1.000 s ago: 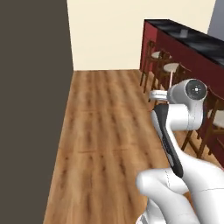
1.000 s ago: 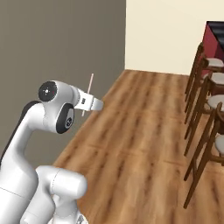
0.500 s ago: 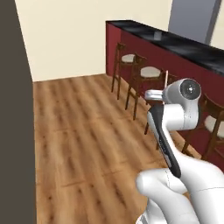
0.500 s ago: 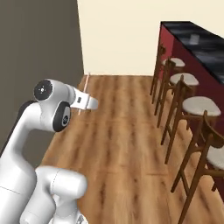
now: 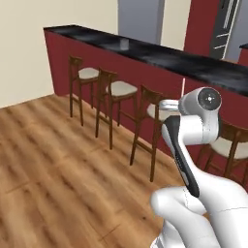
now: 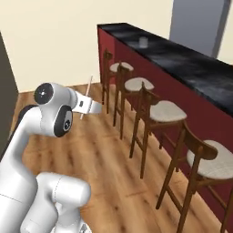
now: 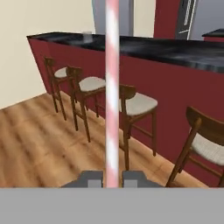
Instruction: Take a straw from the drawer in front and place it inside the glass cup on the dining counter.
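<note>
While the gripper [image 7: 112, 178] is pinched shut on the straw [image 7: 112, 87], the straw stands up straight between the two small dark finger tips. In the hand view it rises from the bottom of the picture all the way to the top. It is pink and white and very thin. In the right base view the straw [image 6: 87, 96] sticks up and down past the gripper [image 6: 93, 108], so the hold looks to be partway along it, not at the very end.

The straw is in the air, out in front of the arm. It is well apart from the glass cup [image 6: 143, 42], which sits on the dining counter [image 6: 191, 63] near its far end. In the left base view the glass cup [image 5: 124, 44] is small and clear on the black top. A row of wooden stools [image 6: 164, 113] stands along the dining counter.

I think the straw is very light and a little bendy. A hard squeeze could squash it flat, so a soft pinch is best. It is smooth, so it may slip or tip in the grip. The low end has to go into the cup first, and the cup mouth is small. The glass cup is light too, so a bump could knock it over.
</note>
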You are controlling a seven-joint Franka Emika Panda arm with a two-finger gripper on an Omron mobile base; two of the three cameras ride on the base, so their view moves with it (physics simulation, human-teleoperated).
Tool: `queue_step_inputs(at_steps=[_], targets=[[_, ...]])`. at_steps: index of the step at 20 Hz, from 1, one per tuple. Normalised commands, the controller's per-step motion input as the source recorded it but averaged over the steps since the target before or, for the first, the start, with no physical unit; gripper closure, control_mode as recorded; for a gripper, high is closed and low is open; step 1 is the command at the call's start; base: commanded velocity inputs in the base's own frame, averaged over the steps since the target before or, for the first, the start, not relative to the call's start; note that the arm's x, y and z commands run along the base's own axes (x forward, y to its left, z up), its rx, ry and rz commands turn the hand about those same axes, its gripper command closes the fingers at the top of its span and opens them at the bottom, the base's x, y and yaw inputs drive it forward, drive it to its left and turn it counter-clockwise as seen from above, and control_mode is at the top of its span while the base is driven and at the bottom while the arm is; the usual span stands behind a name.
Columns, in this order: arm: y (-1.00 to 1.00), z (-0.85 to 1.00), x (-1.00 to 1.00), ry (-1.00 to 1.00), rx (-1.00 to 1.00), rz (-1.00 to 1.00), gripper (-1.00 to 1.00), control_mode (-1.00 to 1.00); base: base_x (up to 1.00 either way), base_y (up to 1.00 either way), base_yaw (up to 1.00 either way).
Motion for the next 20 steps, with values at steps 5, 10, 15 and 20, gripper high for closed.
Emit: queue_step_inputs(at_steps=[5,10,15,20], targets=[[0.00,0.00,0.00,0.00,0.00,0.00,1.00,1.00,0.78,0.75,-0.59],[0.00,0.00,0.00,0.00,0.00,0.00,1.00,1.00,0.57,0.86,-0.53],[0.00,0.00,0.00,0.00,0.00,0.00,1.00,1.00,0.36,1.00,-0.37],[0.00,0.00,0.00,0.00,0.00,0.00,1.00,1.00,0.20,1.00,-0.23]])
